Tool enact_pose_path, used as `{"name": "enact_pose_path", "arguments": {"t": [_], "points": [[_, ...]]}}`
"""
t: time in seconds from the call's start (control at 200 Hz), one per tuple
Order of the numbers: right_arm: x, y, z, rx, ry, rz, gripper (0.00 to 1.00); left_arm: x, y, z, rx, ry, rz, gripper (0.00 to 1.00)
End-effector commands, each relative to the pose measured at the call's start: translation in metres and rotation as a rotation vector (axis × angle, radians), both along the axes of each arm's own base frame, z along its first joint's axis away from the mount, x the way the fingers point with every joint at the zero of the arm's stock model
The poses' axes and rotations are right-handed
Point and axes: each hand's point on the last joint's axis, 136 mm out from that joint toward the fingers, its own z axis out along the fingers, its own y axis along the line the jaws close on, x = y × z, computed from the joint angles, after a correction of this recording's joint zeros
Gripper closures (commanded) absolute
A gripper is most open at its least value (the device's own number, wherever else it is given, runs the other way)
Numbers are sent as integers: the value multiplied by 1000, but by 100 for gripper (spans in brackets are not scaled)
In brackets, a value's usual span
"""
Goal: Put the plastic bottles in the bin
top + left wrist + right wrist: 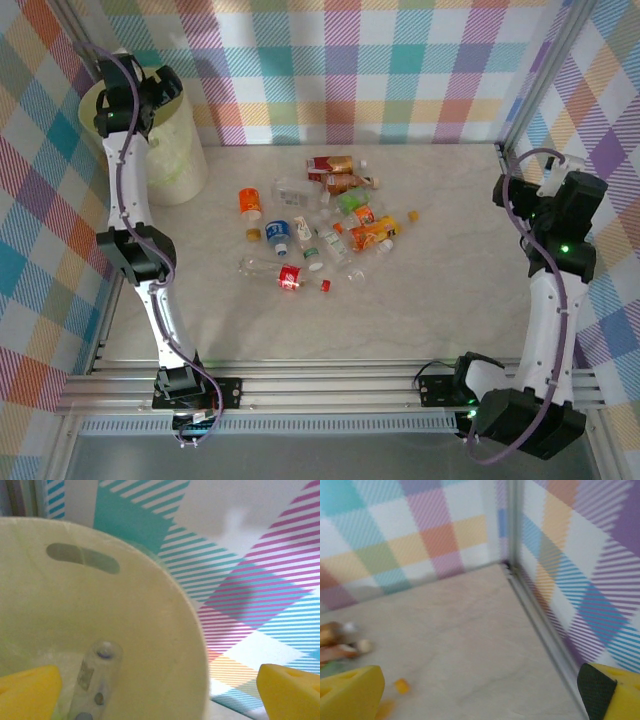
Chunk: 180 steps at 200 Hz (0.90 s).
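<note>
Because its job here is to let bottles fall into the container, the left gripper (140,100) hangs directly over the large round pale-yellow translucent plastic bin (185,165), which stands at the table's far-left corner. The wrist view shows its yellow fingertips (27,692) spread wide with nothing between them. Below them one small clear plastic bottle (95,680) lies inside the bin, under the slot handle (82,558) in the wall.

Toward the middle of the pale marbled table (450,290), the remaining plastic bottles (320,225) lie in a loose heap well apart from the bin. They are mostly clear, with red, orange, green and blue labels, and several are crushed. A red-labelled one (285,275) lies closest to the near edge. A small loose orange cap (413,215) sits just right of the heap (probably off one of the bottles). Most of the task looks undone.

At the right edge, the right gripper (570,200) is moving, clear of the heap, with its jaws apart and empty, facing the far-right corner. It is probably heading for a bottle.

Pastel checked cloth walls (380,70) enclose the table, and an aluminium rail (330,375) runs along its near edge.
</note>
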Motion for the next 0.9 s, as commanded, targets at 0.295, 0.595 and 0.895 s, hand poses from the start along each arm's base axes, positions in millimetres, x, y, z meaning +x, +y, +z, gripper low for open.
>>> {"name": "enact_pose_path", "arguments": {"t": [0.295,0.595,0.895], "points": [[31,111,4,302,-43,361,0,-80,-63,79,-108,-86,-157,0],[50,188,-47,412,47,507,0,-131,-128,57,-72,-9,-202,0],[55,251,-121,522,261,572,0,-192,-179,1,-133,88,-256,0]]}}
